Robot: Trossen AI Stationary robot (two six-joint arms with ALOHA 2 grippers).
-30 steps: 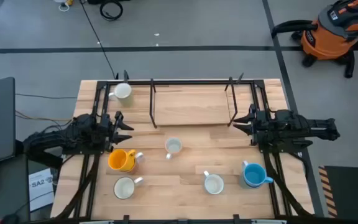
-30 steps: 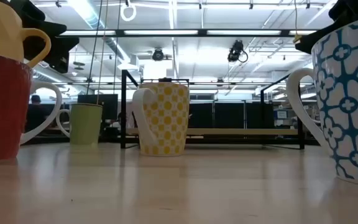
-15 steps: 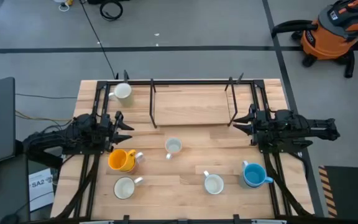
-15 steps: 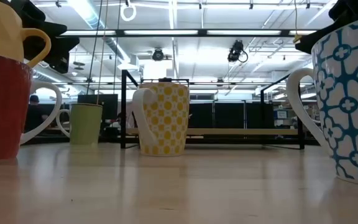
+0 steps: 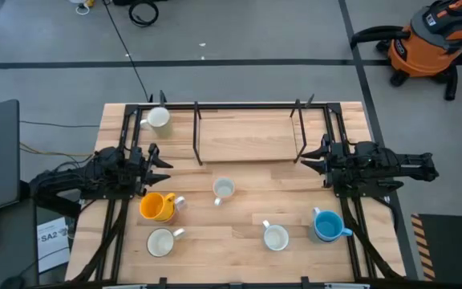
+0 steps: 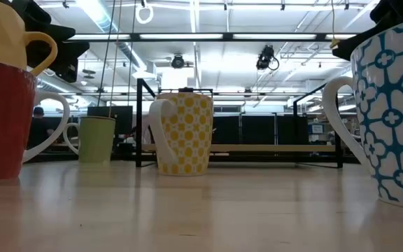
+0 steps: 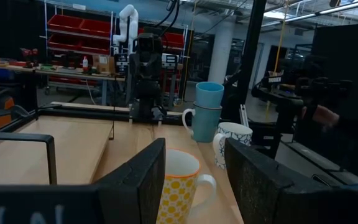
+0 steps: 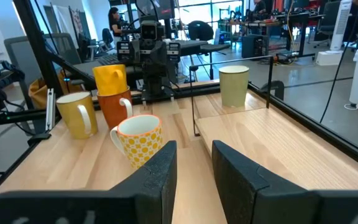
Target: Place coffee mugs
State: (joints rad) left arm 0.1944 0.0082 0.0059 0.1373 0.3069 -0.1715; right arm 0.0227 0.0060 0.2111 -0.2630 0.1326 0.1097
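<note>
Several coffee mugs stand upright on their bases on the wooden table [image 5: 239,257]. An orange-yellow mug [image 5: 157,206] and a cream mug [image 5: 161,242] are at the near left. A yellow-dotted white mug [image 5: 224,189] is in the middle. A white mug [image 5: 276,238] and a blue mug [image 5: 327,225] are at the near right, and a pale mug [image 5: 158,118] at the far left. My left gripper [image 5: 165,164] hangs open at the left, level, above the table. My right gripper [image 5: 305,156] hangs open at the right. Both point toward the middle, with nothing between the fingers [image 7: 135,183] [image 8: 160,174].
A black metal rack [image 5: 247,132] with a wooden shelf stands at the far middle, between the two grippers. Bare tabletop lies between the dotted mug and the near mugs. An orange vacuum cleaner [image 5: 427,40] stands on the floor beyond the table's far right.
</note>
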